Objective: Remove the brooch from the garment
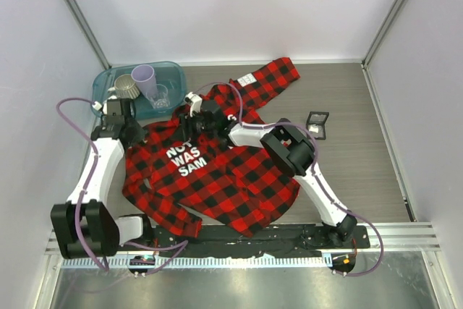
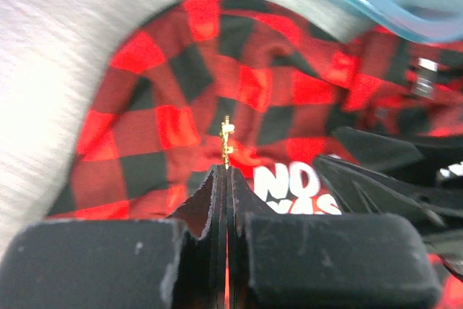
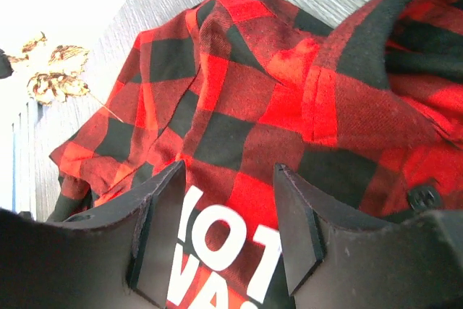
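L hand point(image 2: 226, 173) pinches brooch point(image 2: 226, 141); R hand point(image 3: 228, 171) spread.

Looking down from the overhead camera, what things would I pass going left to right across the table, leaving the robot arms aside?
blue tub holding cups → red-and-black plaid shirt → small black box
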`<state>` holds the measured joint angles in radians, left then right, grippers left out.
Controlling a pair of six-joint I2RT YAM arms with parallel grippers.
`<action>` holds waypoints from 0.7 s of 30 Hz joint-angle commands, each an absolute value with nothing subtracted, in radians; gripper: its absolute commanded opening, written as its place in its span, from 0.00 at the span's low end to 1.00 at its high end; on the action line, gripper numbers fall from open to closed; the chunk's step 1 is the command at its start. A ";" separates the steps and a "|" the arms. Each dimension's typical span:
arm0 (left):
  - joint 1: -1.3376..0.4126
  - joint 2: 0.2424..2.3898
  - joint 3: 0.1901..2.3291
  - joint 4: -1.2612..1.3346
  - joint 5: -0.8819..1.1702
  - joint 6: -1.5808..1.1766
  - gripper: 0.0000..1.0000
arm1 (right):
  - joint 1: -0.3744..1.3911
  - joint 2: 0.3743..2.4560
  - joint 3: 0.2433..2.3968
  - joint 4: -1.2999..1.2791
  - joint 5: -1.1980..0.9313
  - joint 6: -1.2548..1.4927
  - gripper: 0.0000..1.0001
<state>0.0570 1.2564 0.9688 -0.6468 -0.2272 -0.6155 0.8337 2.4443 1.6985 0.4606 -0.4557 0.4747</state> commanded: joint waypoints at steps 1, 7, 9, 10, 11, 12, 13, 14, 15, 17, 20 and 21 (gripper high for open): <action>0.054 1.166 0.902 -0.435 0.076 -0.603 0.00 | 0.827 2.217 1.648 0.309 -0.370 0.399 0.58; 0.009 1.192 0.887 -0.241 0.415 -0.609 0.00 | 0.730 1.943 1.379 0.176 -0.435 0.458 0.58; -0.052 1.224 0.896 -0.186 0.506 -0.612 0.00 | 0.684 1.849 1.266 0.202 -0.477 0.482 0.58; -0.070 1.236 0.905 -0.128 0.585 -0.612 0.00 | 0.677 1.807 1.184 0.177 -0.506 0.470 0.58; -0.112 1.259 0.913 -0.103 0.627 -0.612 0.00 | 0.672 1.724 1.149 0.148 -0.512 0.415 0.58; -0.133 1.270 0.922 -0.083 0.659 -0.606 0.00 | 0.669 1.686 1.120 0.117 -0.521 0.385 0.58; -0.155 1.284 0.942 -0.049 0.733 -0.597 0.00 | 0.666 1.651 1.070 0.053 -0.525 0.361 0.58; -0.196 1.295 0.956 -0.040 0.764 -0.580 0.00 | 0.661 1.578 1.042 0.034 -0.555 0.345 0.63; -0.216 1.313 0.966 -0.040 0.790 -0.562 0.00 | 0.647 1.547 1.014 0.025 -0.570 0.338 0.66; -0.270 1.325 0.983 -0.040 0.845 -0.517 0.00 | 0.629 1.481 0.942 0.015 -0.612 0.342 0.73; -0.302 1.331 0.966 -0.006 0.893 -0.517 0.00 | 0.603 1.384 0.904 -0.029 -0.621 0.350 0.78; -0.310 1.330 0.959 -0.005 0.896 -0.517 0.00 | 0.600 1.356 0.896 -0.034 -0.623 0.356 0.79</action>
